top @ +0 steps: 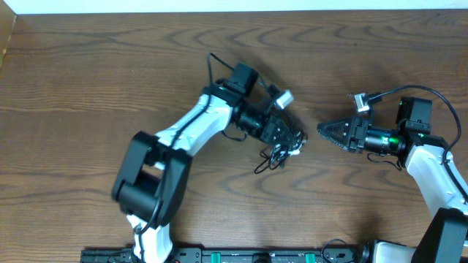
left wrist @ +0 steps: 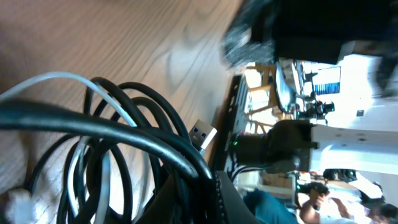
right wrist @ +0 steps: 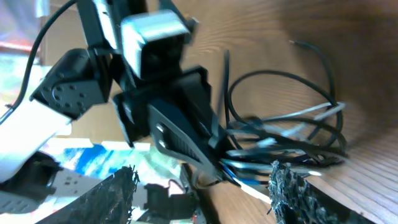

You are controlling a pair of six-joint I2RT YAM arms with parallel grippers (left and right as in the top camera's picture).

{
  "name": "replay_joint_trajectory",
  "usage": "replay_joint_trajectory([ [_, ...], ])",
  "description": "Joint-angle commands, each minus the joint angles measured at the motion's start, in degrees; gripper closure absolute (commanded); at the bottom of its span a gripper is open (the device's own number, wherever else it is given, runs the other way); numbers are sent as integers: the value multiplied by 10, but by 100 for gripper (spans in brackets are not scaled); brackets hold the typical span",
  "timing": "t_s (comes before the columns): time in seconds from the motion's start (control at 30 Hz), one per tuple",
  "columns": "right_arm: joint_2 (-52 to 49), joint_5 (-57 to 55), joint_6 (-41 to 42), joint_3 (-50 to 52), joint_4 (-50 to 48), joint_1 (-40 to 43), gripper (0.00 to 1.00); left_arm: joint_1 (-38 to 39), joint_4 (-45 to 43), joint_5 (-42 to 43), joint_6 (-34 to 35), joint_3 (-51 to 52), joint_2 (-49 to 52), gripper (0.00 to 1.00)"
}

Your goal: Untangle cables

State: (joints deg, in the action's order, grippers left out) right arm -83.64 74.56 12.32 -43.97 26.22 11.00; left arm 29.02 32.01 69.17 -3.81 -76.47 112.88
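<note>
While the left gripper (top: 291,136) pinches the cables (top: 274,155) mid-table, the right gripper (top: 324,131) hovers with jaws spread. The tangle lies at its 9 o'clock, close by; loose loops trail toward 7 o'clock.

Your overhead view is evenly bright and sharp except for the blurred left arm, and the shadows on the table (top: 88,66) are soft and short. On your left wrist view the cables (left wrist: 130,134) sit too near the lens and go soft. The top right smears into dark blur, and the far room (left wrist: 354,68) is washed out bright. Your right wrist view is blurred toward its left side.
</note>
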Motion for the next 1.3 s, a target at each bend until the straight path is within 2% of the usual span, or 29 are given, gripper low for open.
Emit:
replay_joint_trajectory([
  [0.0,0,-38,-26,-1,10,-2,33,17,2,-29,-13,2,28,86],
  [0.03,0,-38,-28,-1,13,-2,32,21,5,-52,-10,2,29,83],
  [0.1,0,-41,-28,-1,13,-2,32,28,9,-112,13,2,22,63],
  [0.2,0,-65,-28,-1,23,-2,32,28,9,-133,20,2,12,52],
  [0.4,0,-103,-30,-1,51,-2,33,28,9,-134,22,2,-19,48],
  [0.5,0,-132,-30,-1,62,-2,33,28,10,-134,24,2,-37,51],
  [0.6,0,-143,-30,-1,66,-2,33,28,14,-175,27,2,-53,53],
  [0.67,0,-143,-30,-1,66,-2,33,28,23,-188,28,2,-53,60],
  [0.77,0,-149,-30,-1,63,-2,33,38,38,-239,29,2,-53,62],
  [0.83,0,-158,-30,-1,64,-2,33,48,40,-268,32,2,-53,70],
  [0.9,0,-166,-30,-1,66,-2,34,66,41,-320,46,2,-53,89],
  [0.93,0,-166,-30,-1,68,-2,35,76,41,-339,48,2,-53,92],
  [1.0,0,-166,-30,-1,68,-2,37,83,41,-341,48,2,-53,92],
  [1.17,0,-166,-26,-1,68,-2,50,90,39,-341,48,2,-53,92],
  [1.27,0,-166,-3,-1,71,-11,62,91,40,-341,48,2,-53,92],
])
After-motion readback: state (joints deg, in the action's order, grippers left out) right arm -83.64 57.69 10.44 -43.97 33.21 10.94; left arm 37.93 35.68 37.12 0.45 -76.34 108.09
